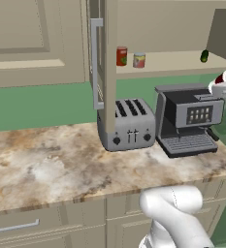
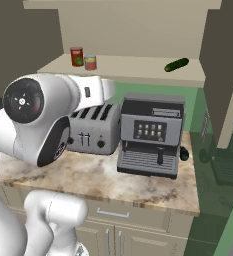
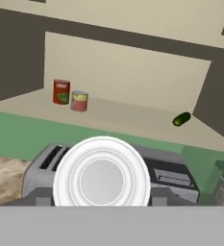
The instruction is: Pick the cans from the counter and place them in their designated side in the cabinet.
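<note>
— Where's the dark red can [image 3: 101,175]?
— Clamped in the pincer [image 3: 101,198], on its side over the toaster [image 3: 41,168].
— And the cabinet shelf [image 3: 132,117]?
— Ahead and higher (the yellow-banded can [image 3: 79,101] already stands at its left end).

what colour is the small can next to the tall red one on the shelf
Silvery top with yellow and red bands; the small can shows best in the hand view.

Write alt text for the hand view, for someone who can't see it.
A round white can top fills the lower centre, held up at the end effector in front of an open cabinet shelf. On the shelf stand a red can and a yellow-and-red can at left, a green cucumber at right; a toaster sits below.
</note>
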Tool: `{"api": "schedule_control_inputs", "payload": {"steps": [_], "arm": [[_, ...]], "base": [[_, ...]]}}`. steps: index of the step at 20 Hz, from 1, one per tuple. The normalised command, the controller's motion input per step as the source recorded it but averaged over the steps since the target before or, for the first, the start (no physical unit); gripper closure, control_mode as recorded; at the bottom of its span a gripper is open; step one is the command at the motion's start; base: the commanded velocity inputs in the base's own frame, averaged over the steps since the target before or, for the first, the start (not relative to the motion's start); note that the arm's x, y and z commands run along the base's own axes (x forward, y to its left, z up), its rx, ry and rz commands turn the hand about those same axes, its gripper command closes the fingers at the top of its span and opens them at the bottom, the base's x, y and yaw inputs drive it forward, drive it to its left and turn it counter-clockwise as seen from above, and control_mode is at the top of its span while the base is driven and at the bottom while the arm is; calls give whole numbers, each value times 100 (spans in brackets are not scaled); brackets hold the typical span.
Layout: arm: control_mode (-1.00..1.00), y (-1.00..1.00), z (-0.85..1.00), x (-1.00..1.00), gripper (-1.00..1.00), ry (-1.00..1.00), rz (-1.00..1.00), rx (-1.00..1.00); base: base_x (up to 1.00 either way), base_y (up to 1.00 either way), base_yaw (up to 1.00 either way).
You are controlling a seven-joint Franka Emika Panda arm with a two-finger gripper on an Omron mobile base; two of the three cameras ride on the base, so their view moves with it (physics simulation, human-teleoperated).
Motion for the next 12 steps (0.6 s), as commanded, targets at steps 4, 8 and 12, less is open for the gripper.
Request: {"api": "schedule_control_inputs", "payload": {"steps": [4,8,12], "arm": [[-100,7,7,19,100,0,4,0],[-100,6,6,19,100,2,4,0],[-100,5,7,18,100,1,4,0]], "base": [[0,0,0],[0,0,0],[0,0,0]]}}
